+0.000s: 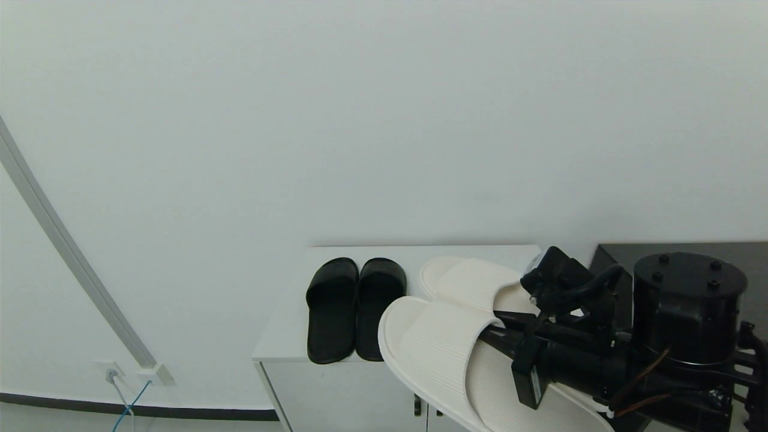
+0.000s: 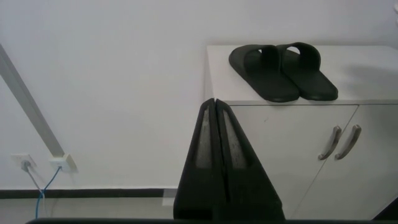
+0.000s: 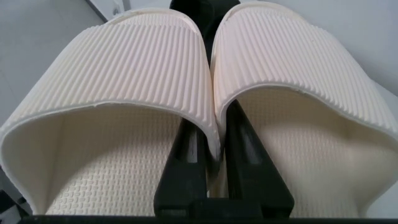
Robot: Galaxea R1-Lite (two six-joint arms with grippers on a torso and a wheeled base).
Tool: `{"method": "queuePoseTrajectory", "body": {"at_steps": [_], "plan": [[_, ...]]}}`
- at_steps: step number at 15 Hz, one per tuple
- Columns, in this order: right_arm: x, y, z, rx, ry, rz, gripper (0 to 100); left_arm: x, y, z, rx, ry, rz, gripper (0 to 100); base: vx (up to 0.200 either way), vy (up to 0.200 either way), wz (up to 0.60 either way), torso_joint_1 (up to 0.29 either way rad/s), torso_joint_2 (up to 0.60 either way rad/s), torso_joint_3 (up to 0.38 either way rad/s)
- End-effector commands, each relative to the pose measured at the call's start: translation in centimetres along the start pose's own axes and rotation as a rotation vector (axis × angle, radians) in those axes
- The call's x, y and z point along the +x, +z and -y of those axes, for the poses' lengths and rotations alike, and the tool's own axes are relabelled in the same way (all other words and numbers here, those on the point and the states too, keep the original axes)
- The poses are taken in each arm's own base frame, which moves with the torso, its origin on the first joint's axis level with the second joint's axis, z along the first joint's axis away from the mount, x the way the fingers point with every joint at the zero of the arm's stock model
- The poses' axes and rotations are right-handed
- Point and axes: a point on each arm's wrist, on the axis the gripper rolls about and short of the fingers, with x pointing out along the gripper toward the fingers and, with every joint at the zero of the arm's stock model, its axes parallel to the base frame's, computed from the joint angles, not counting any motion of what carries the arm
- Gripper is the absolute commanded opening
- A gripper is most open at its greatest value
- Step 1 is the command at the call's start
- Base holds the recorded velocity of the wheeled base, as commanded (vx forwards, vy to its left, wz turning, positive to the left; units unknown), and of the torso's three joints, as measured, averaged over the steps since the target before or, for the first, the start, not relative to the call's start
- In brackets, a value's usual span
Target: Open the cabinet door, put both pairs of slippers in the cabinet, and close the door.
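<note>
Slippers number four: two ribbed cream fabric slippers (image 3: 143,68) clamped together in the right end effector (image 3: 214,155), two smooth black rubber slides (image 1: 333,306) atop the white cabinet (image 1: 282,336); left end effector (image 2: 215,106) closed, empty.

White wall (image 1: 384,120), grey conduit (image 1: 63,240) slanting down it (to a socket (image 1: 111,372)), dark baseboard (image 1: 180,413)

The low white cabinet (image 1: 281,336) with a flat top stands against the white wall (image 1: 384,120). A pair of black rubber slide slippers (image 1: 354,309) lies side by side on the left part of its top. Their heels are at the front edge and their toes point to the wall. The cabinet's two doors (image 2: 280,134) are shut. Their two grey metal handles (image 2: 341,142) sit close together.
</note>
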Motion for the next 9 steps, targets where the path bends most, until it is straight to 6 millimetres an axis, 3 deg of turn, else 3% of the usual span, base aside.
{"method": "queuePoseTrajectory", "body": {"at_steps": [1,6,9], "plan": [[0.01,-0.1,-0.04,0.0,0.003,-0.003,0,0.0,0.01,0.0,0.0,0.001,0.0,0,-0.2,0.0,0.0,0.007,0.0,0.007],[0.42,-0.45,0.01,0.003,0.002,-0.019,0,0.01,-0.03,0.0,0.0,0.001,-0.001,0,-0.2,0.0,0.0,0.0,0.0,0.004],[0.94,-0.82,0.31,0.034,-0.007,-0.034,0,0.01,-0.03,0.0,0.0,0.001,-0.001,0,0.0,0.0,0.0,0.0,0.0,0.0]]}}
